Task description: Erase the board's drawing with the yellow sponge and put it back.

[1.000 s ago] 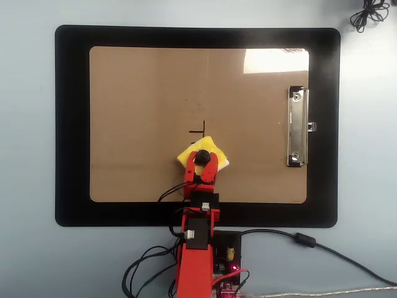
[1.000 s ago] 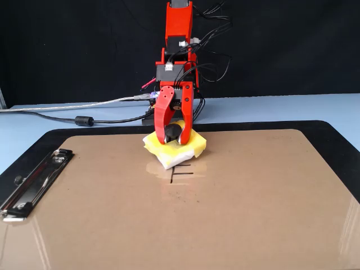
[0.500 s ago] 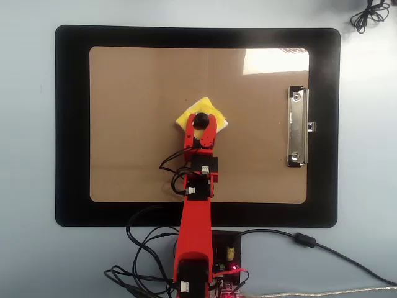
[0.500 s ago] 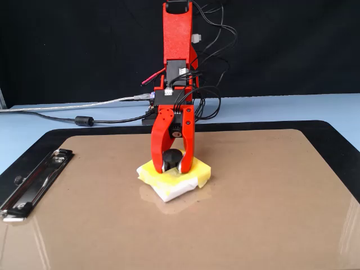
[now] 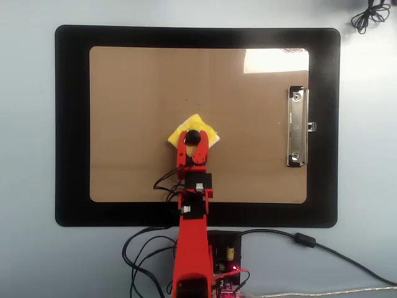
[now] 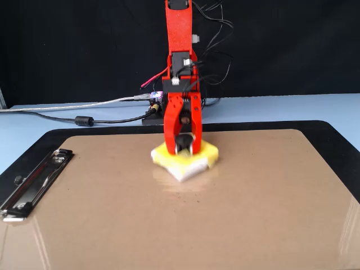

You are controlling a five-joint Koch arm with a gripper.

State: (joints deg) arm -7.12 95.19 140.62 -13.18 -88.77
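Yellow sponge (image 5: 195, 132), soft square with white underlayer, sits flat near centre of smooth brown board (image 5: 130, 99). Red arm reaches in from 6 o'clock in overhead view; pincer (image 6: 183, 144) points down, clamped on sponge's round black knob (image 5: 193, 136).

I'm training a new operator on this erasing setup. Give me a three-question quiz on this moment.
1. True or false: the gripper is closed around the knob of the yellow sponge.
2. In the overhead view, which edge of the board carries the metal clip: A left, B right, C bottom?
3. What lies beneath the board?

Key: 1 true; 2 B; 3 the black mat.
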